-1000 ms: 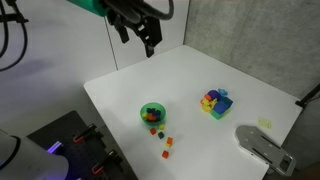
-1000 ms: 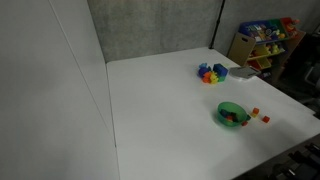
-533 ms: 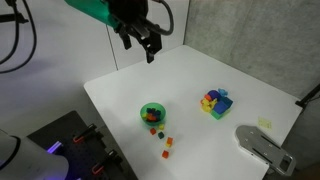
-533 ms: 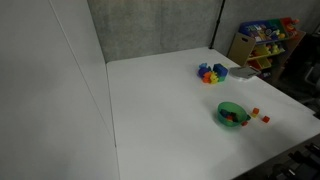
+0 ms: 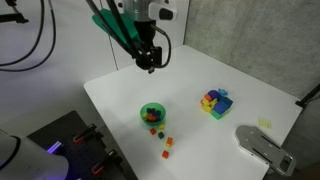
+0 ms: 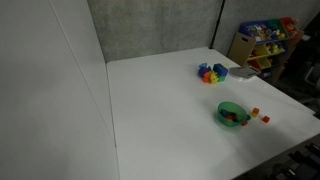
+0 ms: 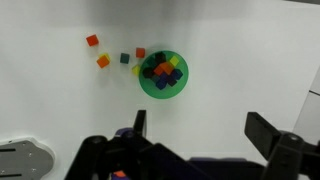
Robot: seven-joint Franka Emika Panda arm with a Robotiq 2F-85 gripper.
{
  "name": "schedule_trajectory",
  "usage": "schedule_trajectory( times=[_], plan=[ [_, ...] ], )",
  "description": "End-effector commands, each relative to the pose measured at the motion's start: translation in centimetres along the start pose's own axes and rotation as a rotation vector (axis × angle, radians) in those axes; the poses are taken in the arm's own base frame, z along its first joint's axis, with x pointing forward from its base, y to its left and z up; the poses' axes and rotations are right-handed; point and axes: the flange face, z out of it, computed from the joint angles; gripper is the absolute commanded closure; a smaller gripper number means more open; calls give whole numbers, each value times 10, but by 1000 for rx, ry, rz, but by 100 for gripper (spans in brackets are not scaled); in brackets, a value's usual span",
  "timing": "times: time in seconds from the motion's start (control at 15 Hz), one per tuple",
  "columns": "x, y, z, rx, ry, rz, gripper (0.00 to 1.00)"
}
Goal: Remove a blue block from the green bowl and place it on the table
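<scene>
Bright, even indoor light in all views. In the wrist view the table (image 7: 60, 110) washes out near white, and the green bowl (image 7: 163, 76) casts only a faint soft shadow. The gripper (image 7: 200, 130) sits close to the lens, dark and blurry. Exterior views are low-res and soft, with a purple glow (image 5: 50, 147) in an exterior view.

The surface (image 5: 230, 70) is plain white, with no pattern. The green bowl (image 7: 163, 75) is a bright, even green. Inside it lie cubes of dark blue, red, yellow and orange, and the blue block (image 7: 173, 76) sits near the middle. Left of the bowl in the wrist view, the loose cubes (image 7: 103, 61) are red, orange, yellow and one dark greenish. To the right in an exterior view, the block cluster (image 5: 214, 102) mixes blue, yellow, red and green. The hand (image 5: 148, 63) is black and its arm (image 5: 112, 28) whitish-grey. The far wall (image 5: 250, 30) is mottled grey.
</scene>
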Motion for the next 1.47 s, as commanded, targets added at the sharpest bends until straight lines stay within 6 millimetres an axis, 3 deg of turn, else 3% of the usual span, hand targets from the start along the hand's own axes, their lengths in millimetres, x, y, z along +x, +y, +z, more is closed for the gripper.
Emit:
schedule_trajectory(
  times=[0.0,1.0,1.13,1.27,1.4],
  plan=[
    [15,0,30,27,-6,66,0],
    [56,8,202,-26,-54,256,0],
    [58,9,218,-28,-67,294,0],
    [57,7,214,-18,-70,306,0],
    [52,8,223,-34,-86,275,0]
  ],
)
